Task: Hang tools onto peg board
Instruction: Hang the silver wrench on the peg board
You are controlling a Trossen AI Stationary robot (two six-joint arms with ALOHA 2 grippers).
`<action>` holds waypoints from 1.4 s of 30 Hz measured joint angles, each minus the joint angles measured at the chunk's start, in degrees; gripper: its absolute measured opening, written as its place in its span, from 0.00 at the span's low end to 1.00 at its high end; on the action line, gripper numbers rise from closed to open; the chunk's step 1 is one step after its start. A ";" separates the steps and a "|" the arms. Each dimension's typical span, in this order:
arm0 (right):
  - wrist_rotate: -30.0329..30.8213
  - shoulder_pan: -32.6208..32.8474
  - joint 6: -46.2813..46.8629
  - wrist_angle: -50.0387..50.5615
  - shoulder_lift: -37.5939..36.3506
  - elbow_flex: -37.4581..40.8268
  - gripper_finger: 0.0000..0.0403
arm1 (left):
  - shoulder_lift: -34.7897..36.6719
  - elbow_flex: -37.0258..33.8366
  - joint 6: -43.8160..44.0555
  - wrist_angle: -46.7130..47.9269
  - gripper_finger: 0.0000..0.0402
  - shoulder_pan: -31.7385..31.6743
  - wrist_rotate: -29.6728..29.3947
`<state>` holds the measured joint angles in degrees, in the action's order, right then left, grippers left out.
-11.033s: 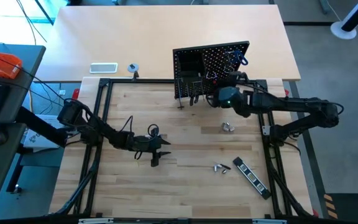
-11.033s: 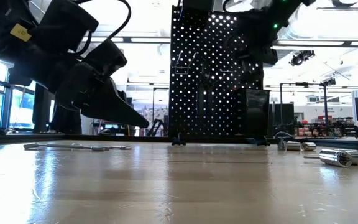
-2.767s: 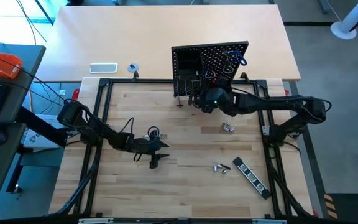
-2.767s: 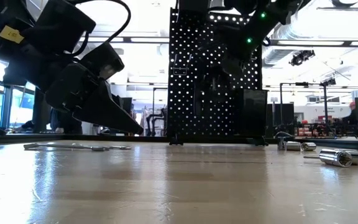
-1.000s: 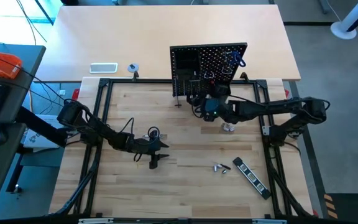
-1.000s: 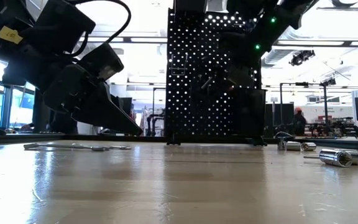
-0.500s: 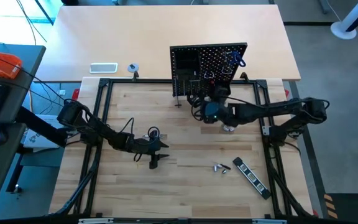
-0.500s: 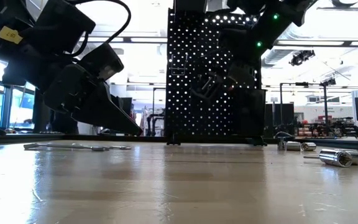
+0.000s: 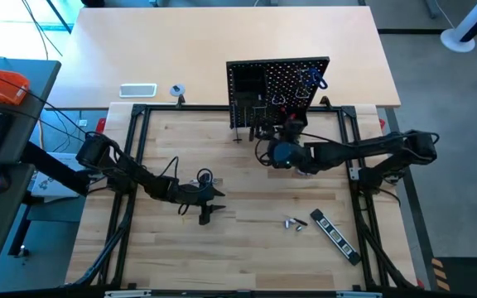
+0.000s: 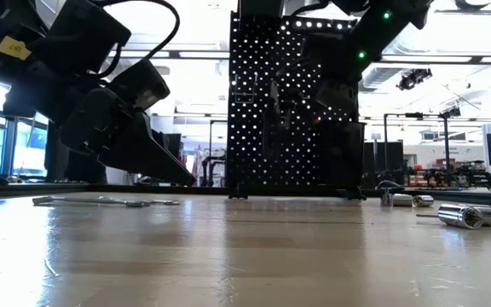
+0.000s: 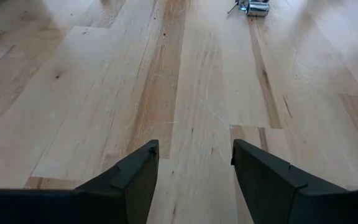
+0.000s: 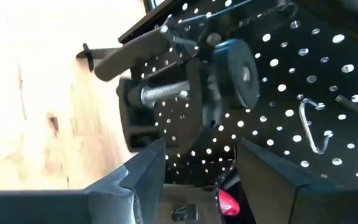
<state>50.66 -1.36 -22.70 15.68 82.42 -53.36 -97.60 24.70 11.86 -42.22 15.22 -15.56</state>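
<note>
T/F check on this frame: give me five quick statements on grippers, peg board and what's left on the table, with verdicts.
1. The peg board stands upright at the far side of the table. True.
2. The right gripper is shut on a screwdriver. False: its fingers are open and hold nothing; the right wrist view shows a black clamp ahead of them, on the board.
3. The left gripper is open above bare wood. True.
4. The black striped bar already hangs on the board. False: it lies flat on the table, near the right edge.
5. The left gripper is next to the peg board. False: it is well away, on the table's left half.
</note>
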 joint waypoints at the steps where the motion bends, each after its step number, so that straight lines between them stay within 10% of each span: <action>1: 0.10 0.13 0.01 -0.13 -0.12 0.00 0.47 | 0.00 -0.01 0.02 0.00 0.50 0.00 0.00; 20: 0.41 5.57 6.17 8.11 -5.14 0.00 0.47 | 0.00 0.03 0.00 0.29 0.50 0.00 0.01; 34: -7.31 17.43 38.61 30.76 -8.33 0.00 0.47 | 0.00 0.03 0.10 0.19 0.50 0.00 1.56; 42: -22.23 25.66 56.40 35.36 -8.29 0.00 0.47 | 0.00 0.03 0.48 -0.77 0.50 -0.02 4.75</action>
<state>28.43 24.30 33.69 51.05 74.13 -53.36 -97.60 24.73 12.34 -42.99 15.21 -10.81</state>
